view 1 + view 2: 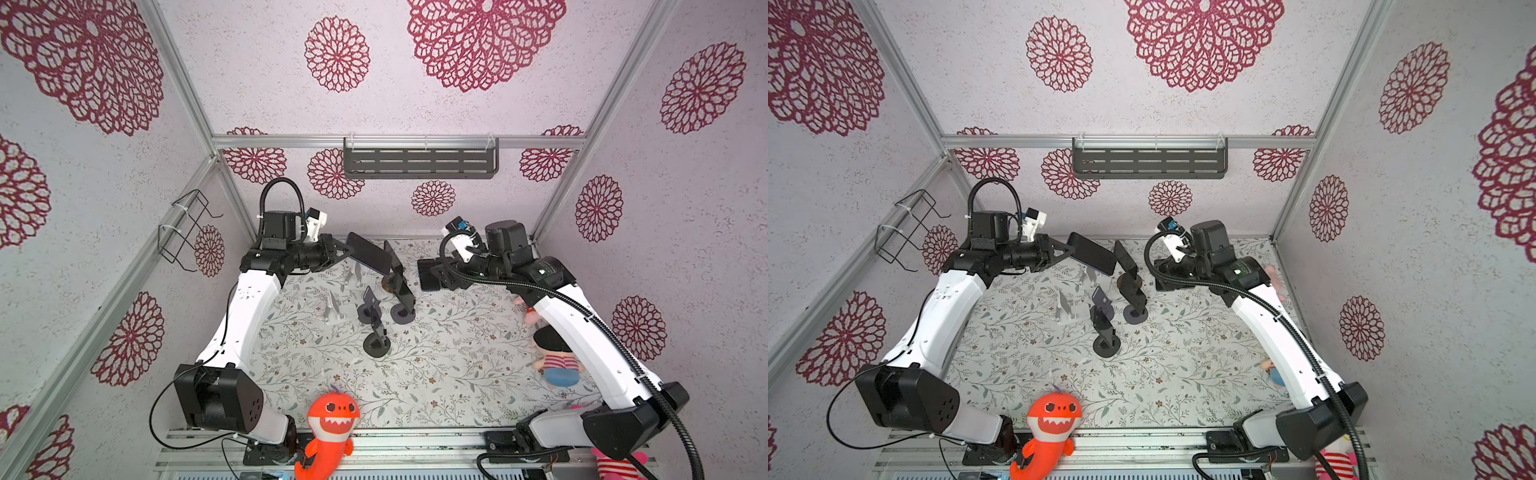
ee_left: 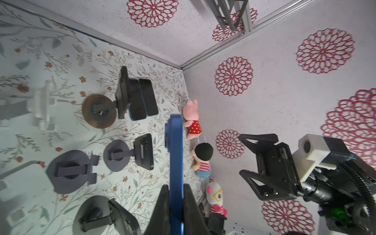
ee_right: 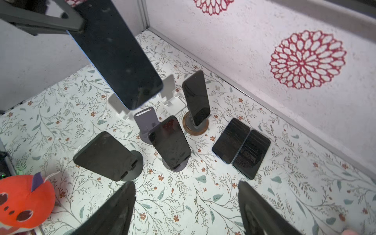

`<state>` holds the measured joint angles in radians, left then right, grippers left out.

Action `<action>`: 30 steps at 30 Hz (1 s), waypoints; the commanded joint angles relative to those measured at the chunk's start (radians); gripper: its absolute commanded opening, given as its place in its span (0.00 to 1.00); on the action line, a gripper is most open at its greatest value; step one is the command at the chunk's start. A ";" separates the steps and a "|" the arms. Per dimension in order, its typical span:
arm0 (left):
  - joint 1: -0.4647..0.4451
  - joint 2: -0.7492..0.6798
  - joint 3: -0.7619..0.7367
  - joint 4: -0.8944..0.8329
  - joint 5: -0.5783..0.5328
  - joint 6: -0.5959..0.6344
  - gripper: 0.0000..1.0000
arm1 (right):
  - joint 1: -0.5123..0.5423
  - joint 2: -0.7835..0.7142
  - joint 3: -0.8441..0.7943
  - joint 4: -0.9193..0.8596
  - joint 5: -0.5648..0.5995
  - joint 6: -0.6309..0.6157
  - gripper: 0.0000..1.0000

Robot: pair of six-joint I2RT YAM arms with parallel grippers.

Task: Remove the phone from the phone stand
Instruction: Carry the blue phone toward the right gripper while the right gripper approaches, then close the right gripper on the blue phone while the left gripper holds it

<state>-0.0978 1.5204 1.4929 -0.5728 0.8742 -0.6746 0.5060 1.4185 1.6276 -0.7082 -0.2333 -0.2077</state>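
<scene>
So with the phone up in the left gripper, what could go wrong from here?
The left gripper grips the phone by one end only, so it could pivot or slip. It hangs near the white stand, close to the upright phone on the wood-based stand; a swing might topple that.

The phone (image 2: 175, 162) shows only its edge, one end cut off by the frame

A robot lab test booth — aluminium frame (image 1: 399, 142), rosette-papered walls (image 1: 249, 104), floral tabletop (image 1: 436, 374)
</scene>
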 commanded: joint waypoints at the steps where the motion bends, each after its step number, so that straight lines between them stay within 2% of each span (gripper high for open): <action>1: 0.000 0.002 -0.029 0.192 0.182 -0.117 0.00 | 0.038 0.084 0.110 -0.101 -0.043 -0.116 0.82; 7: -0.002 -0.002 -0.142 0.298 0.233 -0.156 0.00 | 0.100 0.258 0.325 -0.214 -0.053 -0.184 0.90; 11: -0.002 -0.006 -0.230 0.460 0.250 -0.258 0.00 | 0.117 0.354 0.446 -0.272 -0.076 -0.222 0.94; 16: 0.002 -0.017 -0.231 0.470 0.266 -0.261 0.00 | 0.127 0.473 0.587 -0.345 -0.128 -0.247 0.98; 21: 0.000 -0.010 -0.236 0.477 0.268 -0.264 0.00 | 0.132 0.525 0.630 -0.327 -0.140 -0.256 0.99; 30: -0.002 0.009 -0.267 0.567 0.252 -0.343 0.00 | 0.135 0.590 0.673 -0.315 -0.159 -0.245 0.99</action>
<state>-0.0963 1.5265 1.2297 -0.1059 1.1034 -0.9653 0.6323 1.9965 2.2757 -1.0149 -0.3614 -0.4438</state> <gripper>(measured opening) 0.112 0.989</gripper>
